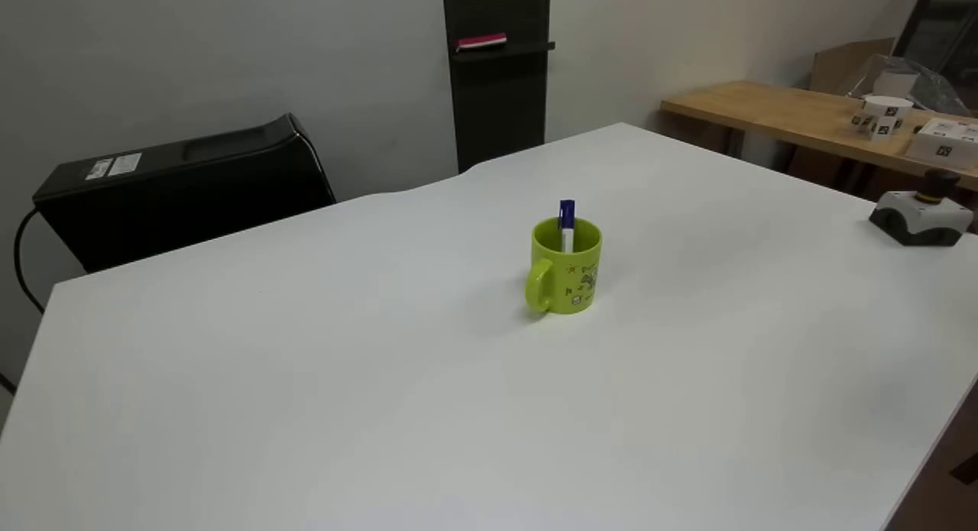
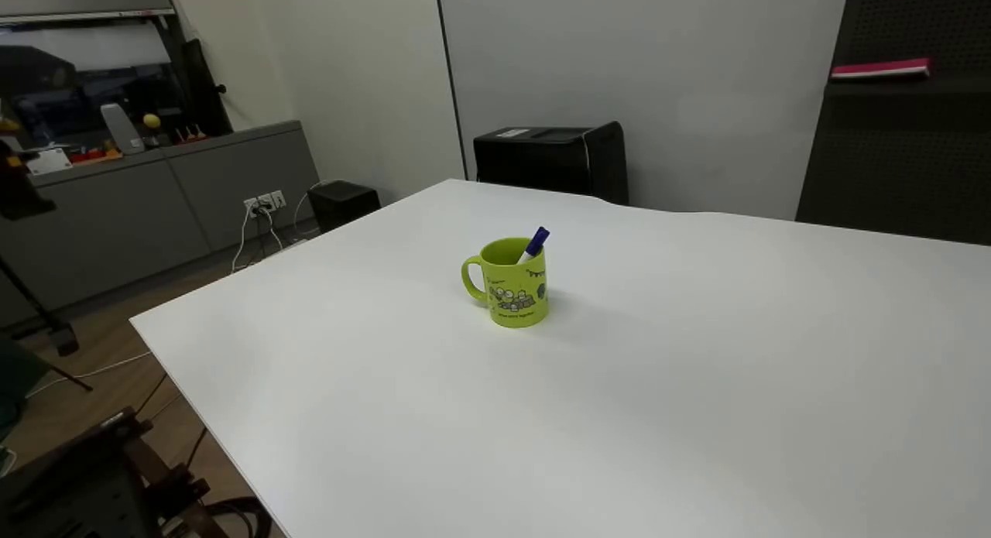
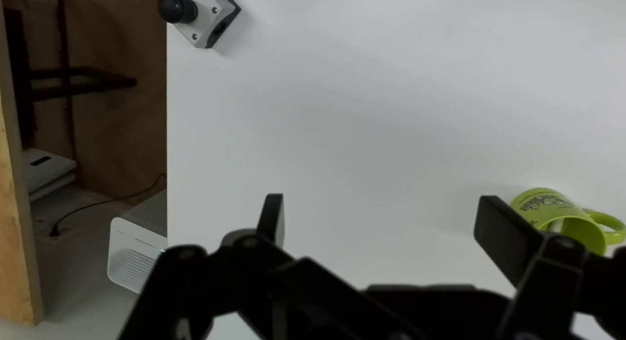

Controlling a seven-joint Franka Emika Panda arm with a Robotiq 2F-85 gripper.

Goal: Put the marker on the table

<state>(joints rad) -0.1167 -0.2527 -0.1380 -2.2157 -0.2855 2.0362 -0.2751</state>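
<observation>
1. Lost the lower barrel of the marker (image 1: 567, 227) behind the wall of the lime-green mug (image 1: 567, 283) in both exterior views; saw just the dark blue cap (image 1: 567, 212) and a short stretch of white.
2. Met the pincer (image 3: 381, 210) in the wrist view, cut off at six o'clock and too dark to separate part from part; noted the fingers (image 3: 506, 238) spread wide, with the white surface (image 3: 367, 134) showing between.
3. Lost the edge of the mug (image 3: 547, 207) behind the pincer there, roughly from six to eight o'clock; caught a pale patch (image 3: 555, 226) in the mouth and could not say, marker or not.
4. Saw a knobbed grey box (image 3: 210, 19) cut off at eleven o'clock in the wrist view.
5. Could not make out the clutter (image 2: 122, 129) between nine and ten o'clock in an exterior view, nor the dark hardware (image 2: 85, 484) cut off at eight.
6. Found the marker (image 2: 534, 245) inside the mug, cap above the rim, leaning toward one o'clock in an exterior view.
7. Saw the mug upright on the white surface, with the handle (image 2: 467, 279) toward nine o'clock in an exterior view.
8. Spotted a clear plastic bag (image 1: 936, 92) at two o'clock in an exterior view; could not tell a white shape (image 1: 895, 82) just there as inside or behind.
</observation>
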